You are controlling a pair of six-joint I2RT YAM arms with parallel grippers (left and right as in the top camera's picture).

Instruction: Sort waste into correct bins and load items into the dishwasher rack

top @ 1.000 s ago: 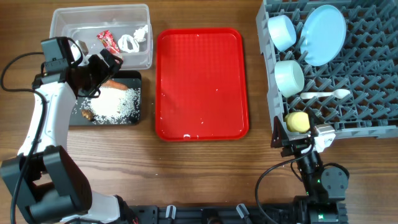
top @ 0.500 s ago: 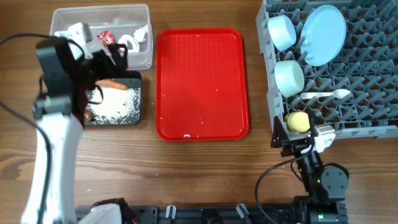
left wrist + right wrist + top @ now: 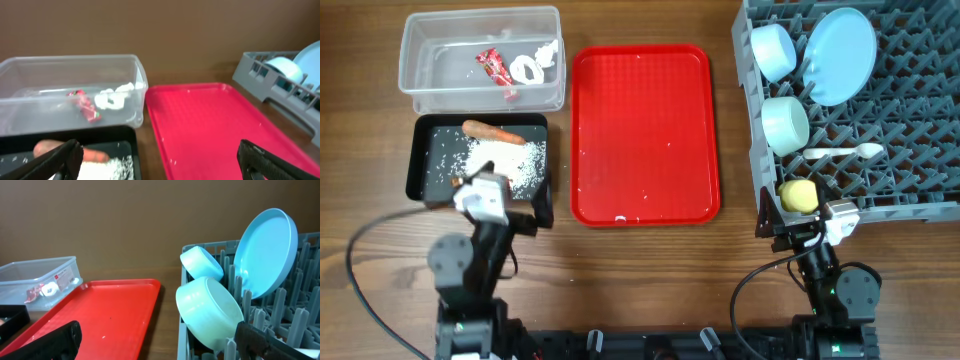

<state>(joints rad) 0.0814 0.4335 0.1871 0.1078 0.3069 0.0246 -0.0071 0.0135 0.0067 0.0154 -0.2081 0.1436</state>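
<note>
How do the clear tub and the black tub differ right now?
The clear tub is see-through with taller walls; the black tub is opaque and shallower. The clear tub holds the red wrapper and white scrap; the black tub holds the carrot and rice. Both are rectangular, left of the red tray.

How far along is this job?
Looks done: wrapper and scrap lie in the clear tub; carrot and rice in the black tub; plate, blue bowl, mint bowl, spoon and yellow item sit in the rack. In hand: nothing; left gripper and right gripper jaws open. Nothing obvious left.
</note>
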